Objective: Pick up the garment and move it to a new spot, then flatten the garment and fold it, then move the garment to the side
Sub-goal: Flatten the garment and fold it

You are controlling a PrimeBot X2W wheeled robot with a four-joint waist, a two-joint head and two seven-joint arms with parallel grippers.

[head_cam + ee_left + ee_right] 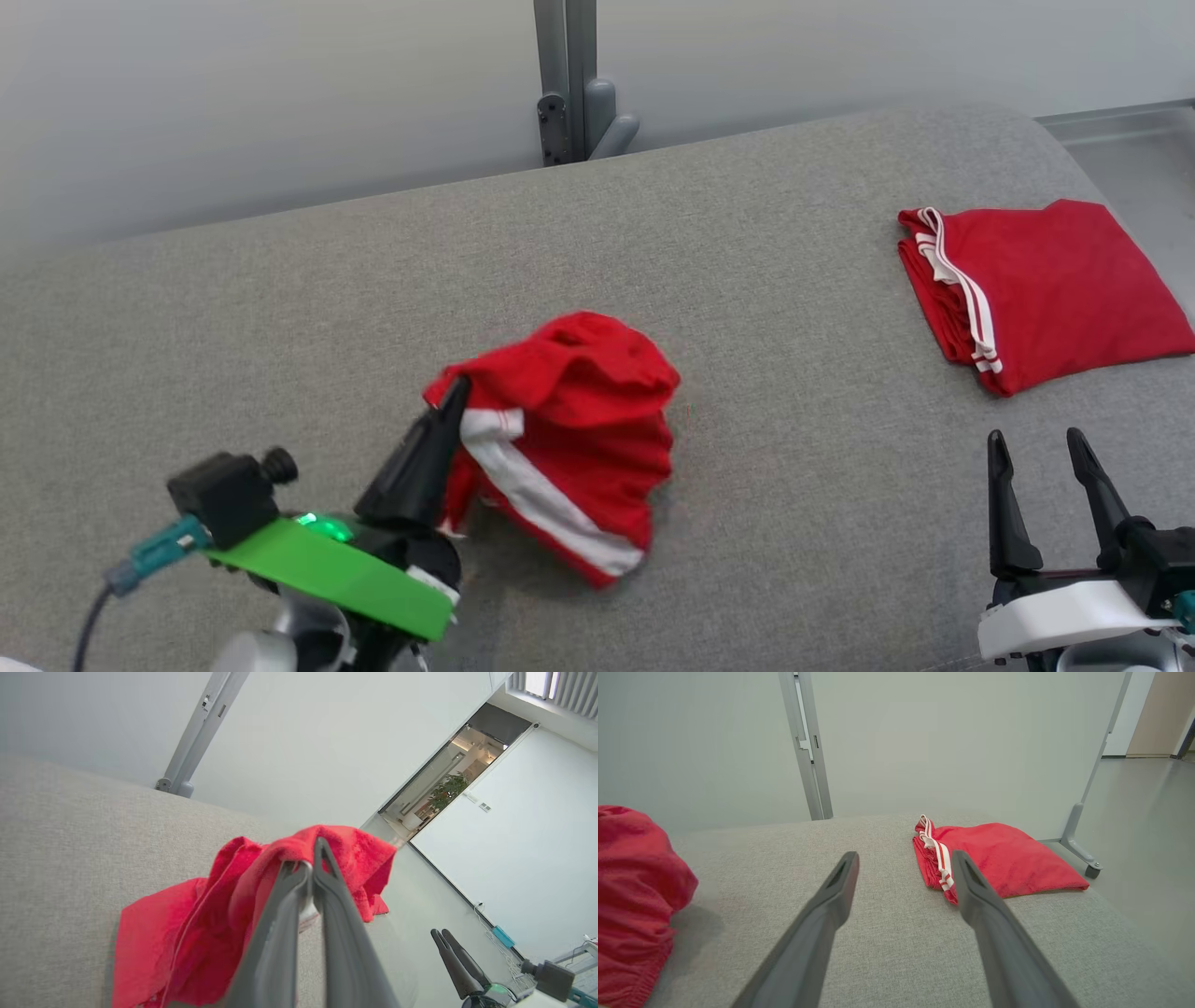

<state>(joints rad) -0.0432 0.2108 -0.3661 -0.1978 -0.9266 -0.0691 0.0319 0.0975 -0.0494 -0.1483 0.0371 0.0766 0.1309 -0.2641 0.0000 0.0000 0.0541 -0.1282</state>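
The left pincer [456,392] is shut tight on the top edge of the red garment [583,420]. The garment sits in a crumpled heap near the middle of the grey desk [280,308], a bit toward the front left. The right pincer [1038,446] is open and holds nothing. It hangs near the front right edge. A folded cloth [1046,289], also red, lies by the right edge. This looks like the first step, picking the garment up. Next, the left arm likely needs to lift the garment clear of the desk and carry it to a bare spot with room to spread it flat.
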